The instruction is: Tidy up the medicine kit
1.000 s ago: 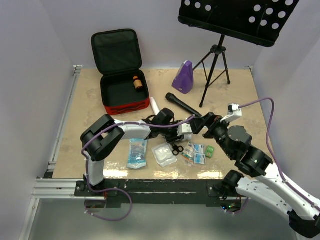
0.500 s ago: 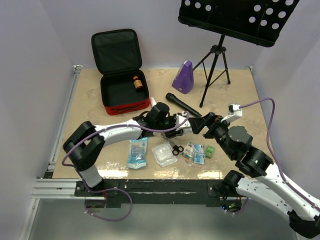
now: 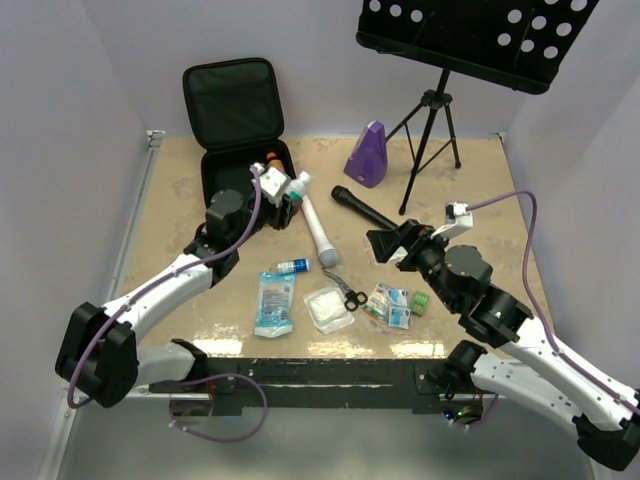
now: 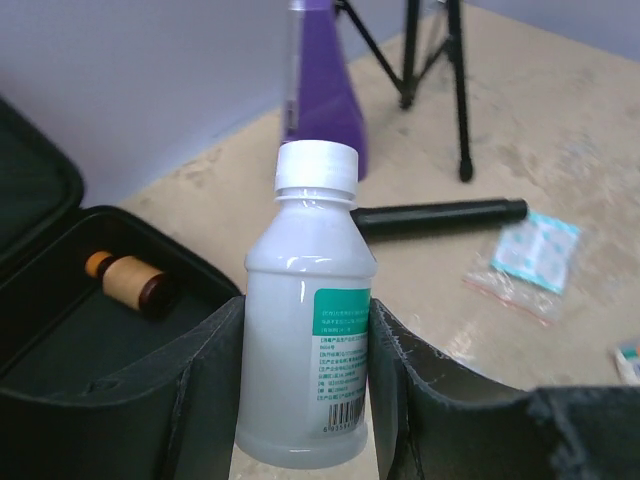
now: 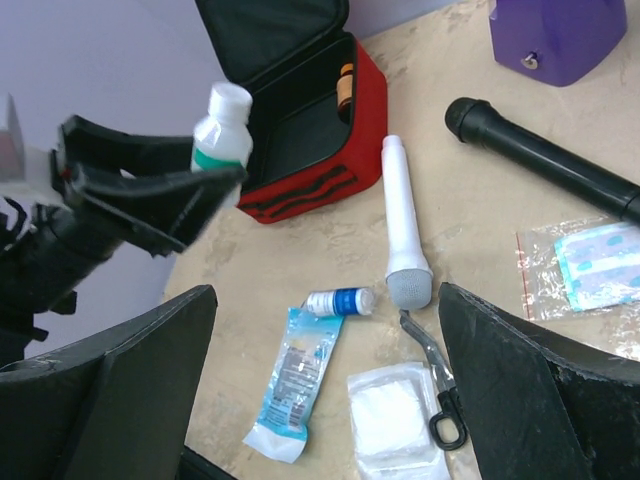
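White bottle (image 4: 305, 300) gripped in left pincer (image 4: 303, 400) beside open medicine kit (image 5: 372, 100).

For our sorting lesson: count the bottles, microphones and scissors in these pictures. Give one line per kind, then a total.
Bottles: 3 (white bottle, brown bottle, small blue bottle)
Microphones: 2 (white microphone, black microphone)
Scissors: 1
Total: 6

The open medicine kit (image 3: 232, 172) has a mostly bare floor; one brown bottle (image 4: 130, 282) lies by its right wall. A white microphone (image 3: 317, 225) lies just beside its right front corner, barring a low approach there.
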`<state>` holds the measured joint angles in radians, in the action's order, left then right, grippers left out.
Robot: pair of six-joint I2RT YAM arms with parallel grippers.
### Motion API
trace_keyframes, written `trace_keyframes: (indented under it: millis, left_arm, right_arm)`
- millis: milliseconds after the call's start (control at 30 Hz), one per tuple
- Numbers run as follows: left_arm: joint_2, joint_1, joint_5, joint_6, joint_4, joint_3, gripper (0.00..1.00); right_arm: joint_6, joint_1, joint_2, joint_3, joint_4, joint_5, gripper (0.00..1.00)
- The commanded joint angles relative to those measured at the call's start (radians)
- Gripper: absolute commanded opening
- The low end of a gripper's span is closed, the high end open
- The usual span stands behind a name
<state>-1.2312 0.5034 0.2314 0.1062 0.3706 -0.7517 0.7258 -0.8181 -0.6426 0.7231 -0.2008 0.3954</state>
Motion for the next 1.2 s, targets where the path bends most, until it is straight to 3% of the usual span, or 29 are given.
trace_keyframes:
  millis: [0,200,300,667,1167]
  left_arm:
    - [-0.059,-0.043,-0.335,-0.203,0.087,-0.119,0.18]
    - [-0.348,-0.192,-0.469,-0.492,-0.278,-0.458,0.13]
    - [-0.494,-0.271,-0.385,-0.583,-0.406,-0.564,0.13]
    - [-0.763,-0.315,-0.328,-0.635,-0.424,-0.699,0.13]
    - [-1.096,-0.328,-0.313,-0.665,-0.506,-1.069,0.16]
  right_arm:
    - [-0.002,0.0,-0.023,-0.022,0.087,-0.033,0.98]
    - [-0.017,0.0,-0.054,-0.028,0.113,-0.049,0.98]
    - [-0.02,-0.001,-0.069,-0.03,0.124,-0.056,0.98]
    - [-0.058,0.0,-0.158,0.002,0.17,-0.081,0.98]
    - [-0.098,0.002,-0.23,0.035,0.179,-0.069,0.98]
